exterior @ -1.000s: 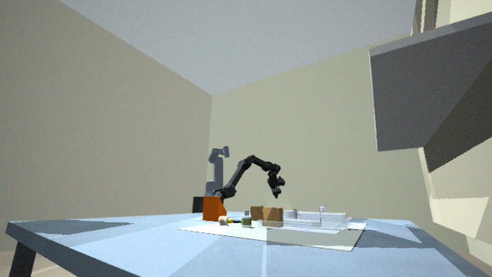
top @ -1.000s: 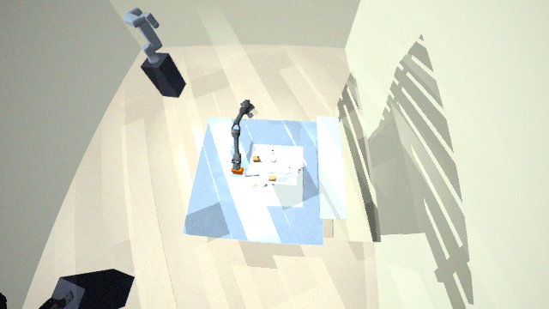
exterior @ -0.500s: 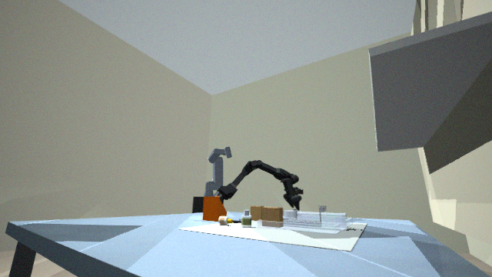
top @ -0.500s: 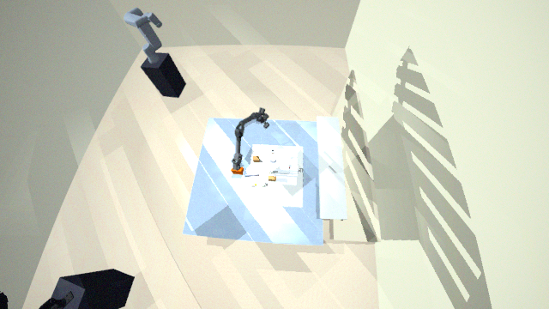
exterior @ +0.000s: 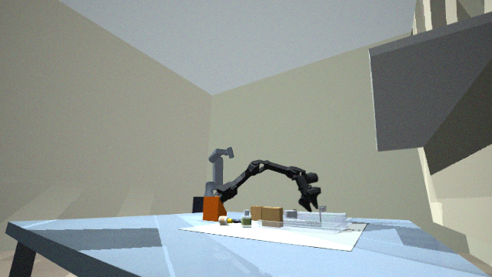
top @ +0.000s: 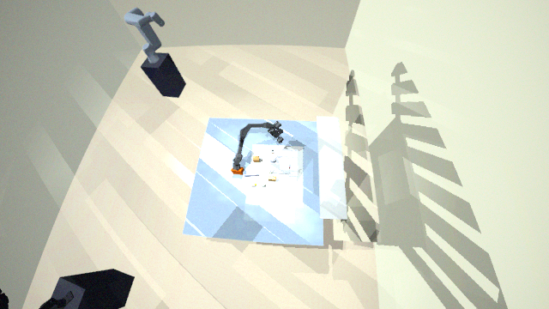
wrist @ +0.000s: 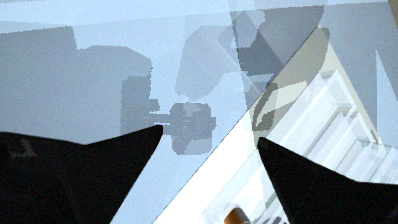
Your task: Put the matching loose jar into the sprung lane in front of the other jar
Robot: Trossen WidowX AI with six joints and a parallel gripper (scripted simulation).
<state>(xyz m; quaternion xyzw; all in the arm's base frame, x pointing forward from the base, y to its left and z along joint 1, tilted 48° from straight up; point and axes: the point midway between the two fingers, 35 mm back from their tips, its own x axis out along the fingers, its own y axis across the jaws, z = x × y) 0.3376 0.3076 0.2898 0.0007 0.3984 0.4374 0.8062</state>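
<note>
My gripper (exterior: 313, 209) (wrist: 209, 135) is open and empty. It hangs in the air near the back of the clear lane unit (exterior: 334, 220) (wrist: 325, 137), which lies partly behind the right finger in the wrist view. A green jar with a grey cap (exterior: 246, 221) stands at the front left of the brown blocks in the exterior view. A pale, peach-coloured jar (exterior: 223, 220) is left of it. A grey round thing (exterior: 292, 214) shows behind the lane walls. Which jar is in the sprung lane, the pusher plate and the front stop cannot be made out.
Two brown blocks (exterior: 272, 215) (top: 256, 159) are beside the lane unit. The white mat (exterior: 307, 239) (wrist: 187, 202) lies on the blue table (exterior: 115, 240) (top: 210, 215). A brown-orange piece (wrist: 233, 216) shows at the wrist view's bottom edge. The arm's orange base (exterior: 211, 208) (top: 237, 171) is at left.
</note>
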